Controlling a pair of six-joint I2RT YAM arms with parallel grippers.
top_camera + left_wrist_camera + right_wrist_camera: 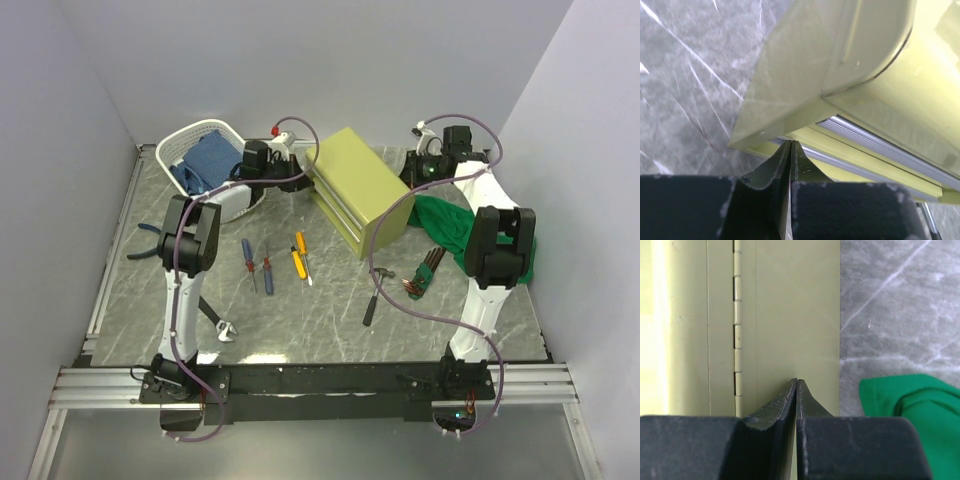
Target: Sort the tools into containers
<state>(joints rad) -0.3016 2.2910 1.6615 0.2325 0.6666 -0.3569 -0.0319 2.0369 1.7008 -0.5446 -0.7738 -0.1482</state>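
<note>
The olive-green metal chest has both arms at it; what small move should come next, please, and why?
Probably open the left pincer and slip it over the silver drawer handle: it is shut with tips beside that handle, the olive-green metal chest looks closed, and the shut right pincer sits at its hinged back.

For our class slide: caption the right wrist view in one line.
Shut right gripper at the hinged side of the olive-green chest, green cloth nearby.

Grey table — chest, basket, tools, green cloth.

bare tabletop between screwdrivers and hammer
</note>
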